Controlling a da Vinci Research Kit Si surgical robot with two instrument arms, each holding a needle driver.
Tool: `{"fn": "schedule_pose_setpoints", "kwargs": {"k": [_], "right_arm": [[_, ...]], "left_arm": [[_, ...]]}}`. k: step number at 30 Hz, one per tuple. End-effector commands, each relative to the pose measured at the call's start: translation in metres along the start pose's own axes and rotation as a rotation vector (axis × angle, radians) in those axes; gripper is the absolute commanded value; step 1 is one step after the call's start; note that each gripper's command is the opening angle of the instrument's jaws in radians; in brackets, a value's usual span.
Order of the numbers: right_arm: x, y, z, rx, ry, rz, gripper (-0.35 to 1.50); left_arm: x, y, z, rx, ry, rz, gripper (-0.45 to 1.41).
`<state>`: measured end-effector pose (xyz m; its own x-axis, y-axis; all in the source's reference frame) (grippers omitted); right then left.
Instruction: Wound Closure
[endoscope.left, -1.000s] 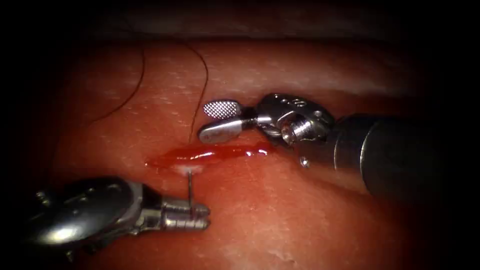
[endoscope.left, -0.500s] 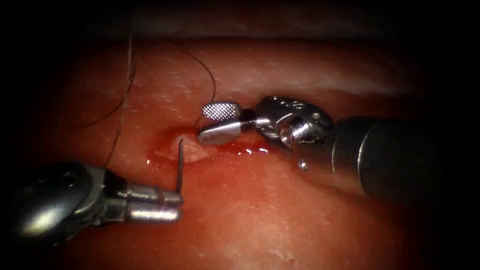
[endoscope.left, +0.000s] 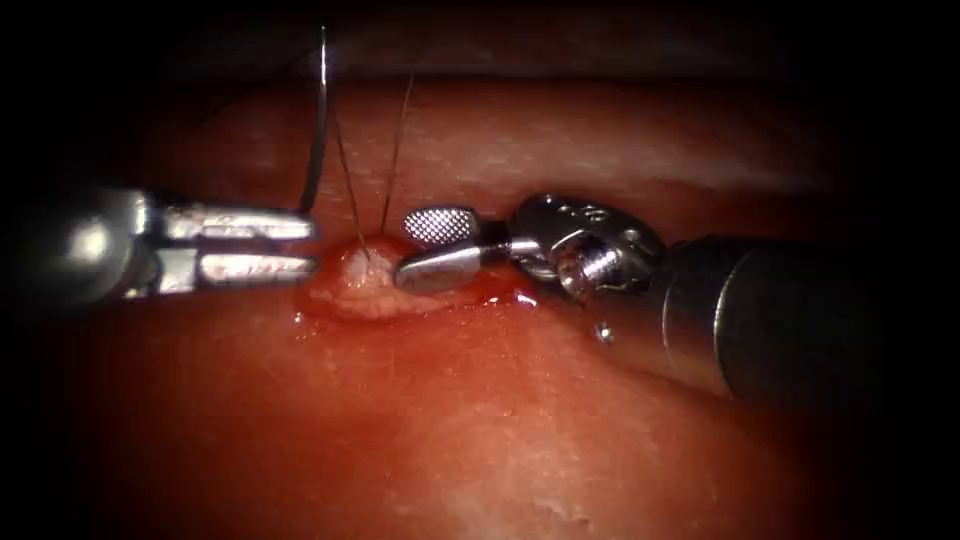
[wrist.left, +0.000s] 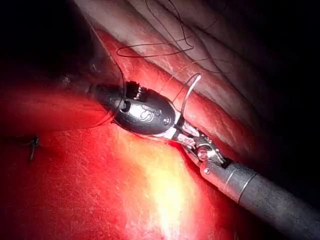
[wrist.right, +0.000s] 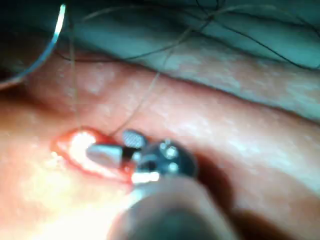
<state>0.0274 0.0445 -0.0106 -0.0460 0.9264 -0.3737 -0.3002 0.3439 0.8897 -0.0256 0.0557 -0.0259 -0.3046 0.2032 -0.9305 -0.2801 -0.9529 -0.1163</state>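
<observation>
My left gripper (endoscope.left: 305, 240) pinches the needle (endoscope.left: 318, 120) near its base, clear above the tissue (endoscope.left: 480, 420). My right gripper (endoscope.left: 420, 245) sits spread at the cut (endoscope.left: 370, 285), thread (endoscope.left: 395, 150) rising beside it.

You are at a surgical training bench: a slab of pork-belly tissue (endoscope.left: 560, 440) with a short cut (endoscope.left: 400, 285) lies under endoscope light, dark beyond its 12 o'clock edge, with two wristed needle drivers at 9 (endoscope.left: 305, 245) and 3 o'clock (endoscope.left: 435, 245).
</observation>
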Motion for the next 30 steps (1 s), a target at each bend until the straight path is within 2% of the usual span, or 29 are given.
{"fn": "schedule_pose_setpoints", "kwargs": {"k": [1, 4, 9, 13, 16, 18, 30], "right_arm": [[-0.0001, 0.0002, 0.0009, 0.003, 0.001, -0.007, 1.04], [0.0003, -0.0003, 0.0004, 0.006, -0.001, 0.034, 1.04], [0.0036, -0.0027, -0.0028, 0.017, -0.015, 0.081, 1.04], [0.0047, -0.0040, -0.0040, 0.022, -0.022, 0.099, 1.04], [0.0048, -0.0048, -0.0040, 0.022, -0.019, 0.104, 1.01], [0.0043, -0.0051, -0.0034, 0.033, -0.016, 0.175, 0.91], [0.0034, -0.0057, -0.0012, 0.097, 0.038, 0.331, 0.91]], "left_arm": [[-0.0006, -0.0001, 0.0009, 0.009, -0.005, 0.005, -0.35], [-0.0013, 0.0005, 0.0012, 0.023, -0.017, 0.026, -0.35], [-0.0035, 0.0029, 0.0016, 0.027, -0.053, 0.055, -0.35], [-0.0043, 0.0041, 0.0019, 0.030, -0.069, 0.071, -0.35], [-0.0046, 0.0046, 0.0020, 0.036, -0.076, 0.084, -0.35], [-0.0045, 0.0048, 0.0022, 0.041, -0.081, 0.113, -0.35], [-0.0050, 0.0062, 0.0044, 0.080, -0.112, 0.221, -0.35]]}}
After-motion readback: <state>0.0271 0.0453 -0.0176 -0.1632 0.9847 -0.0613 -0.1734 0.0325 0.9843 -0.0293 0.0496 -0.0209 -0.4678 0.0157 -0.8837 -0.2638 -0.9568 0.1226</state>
